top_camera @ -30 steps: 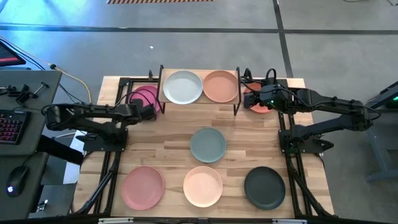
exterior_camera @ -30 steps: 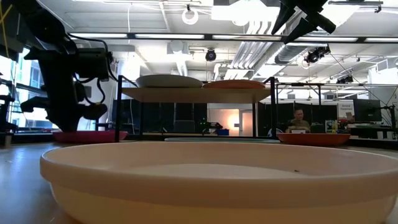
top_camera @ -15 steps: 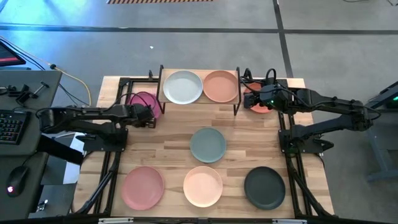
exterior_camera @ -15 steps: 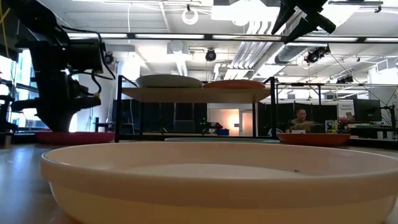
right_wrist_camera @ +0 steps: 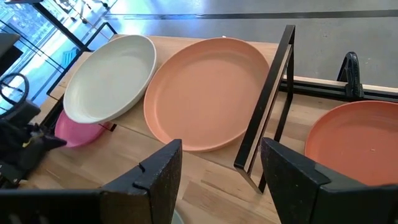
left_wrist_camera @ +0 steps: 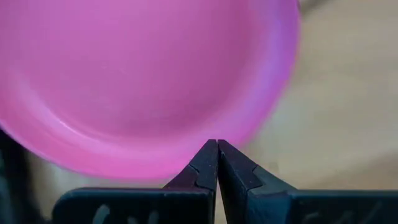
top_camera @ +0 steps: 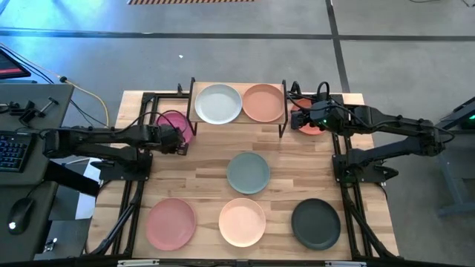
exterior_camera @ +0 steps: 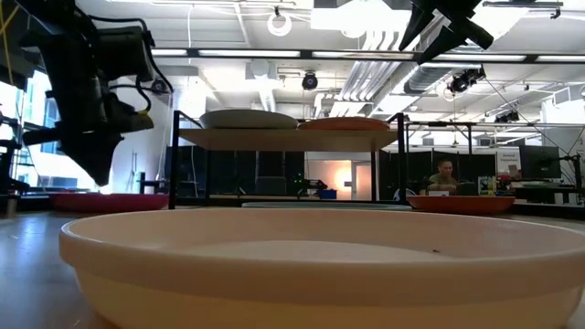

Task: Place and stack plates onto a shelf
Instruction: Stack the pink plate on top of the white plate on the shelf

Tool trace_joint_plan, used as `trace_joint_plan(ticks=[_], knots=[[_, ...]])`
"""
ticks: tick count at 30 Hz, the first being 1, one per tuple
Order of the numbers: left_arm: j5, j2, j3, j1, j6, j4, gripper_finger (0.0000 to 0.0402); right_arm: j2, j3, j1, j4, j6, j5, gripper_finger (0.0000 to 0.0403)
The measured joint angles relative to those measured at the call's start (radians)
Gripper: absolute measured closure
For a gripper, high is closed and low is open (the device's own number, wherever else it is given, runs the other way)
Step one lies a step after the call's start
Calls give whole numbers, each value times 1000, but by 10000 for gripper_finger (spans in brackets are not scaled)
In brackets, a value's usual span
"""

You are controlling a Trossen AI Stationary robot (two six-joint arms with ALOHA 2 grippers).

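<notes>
We saw left gripper [left_wrist_camera: 217, 163] pinched shut, empty, just beside hot pink plate [top_camera: 173, 122] on table left of shelf [top_camera: 261, 126]. Right gripper [right_wrist_camera: 214, 171] hung half open above shelf's right end, waiting near orange plate [top_camera: 308, 123]; pale grey-white plate [top_camera: 217, 103] and tan plate [top_camera: 263, 102] already on shelf.

- I count eight plates: hot pink plate [top_camera: 174, 122], pale grey-white plate [top_camera: 217, 104], tan plate [top_camera: 263, 103], orange plate [top_camera: 308, 123], grey-teal plate [top_camera: 248, 172], dusty pink plate [top_camera: 170, 222], cream-peach plate [top_camera: 242, 222], black plate [top_camera: 315, 223].
- One shelf [top_camera: 237, 123], carrying two of them.
- Two grippers, both mine: left gripper [top_camera: 180, 141], right gripper [top_camera: 302, 111].
- One person [exterior_camera: 445, 176] beyond the table.
</notes>
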Motion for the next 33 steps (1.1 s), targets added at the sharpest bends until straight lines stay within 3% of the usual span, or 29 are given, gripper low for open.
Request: trace_joint_plan(ticks=[6, 14, 22, 33], knots=[[-238, 32, 0, 14, -82, -5, 401, 0, 0, 0, 0, -15, 0, 204], [-308, 190, 0, 96, -59, 95, 401, 0, 0, 0, 4, -15, 0, 204], [-229, 283, 0, 102, -17, 102, 401, 0, 0, 0, 5, -15, -5, 204], [-79, 288, 2, -30, -14, 96, 401, 0, 0, 0, 5, -19, -7, 204]])
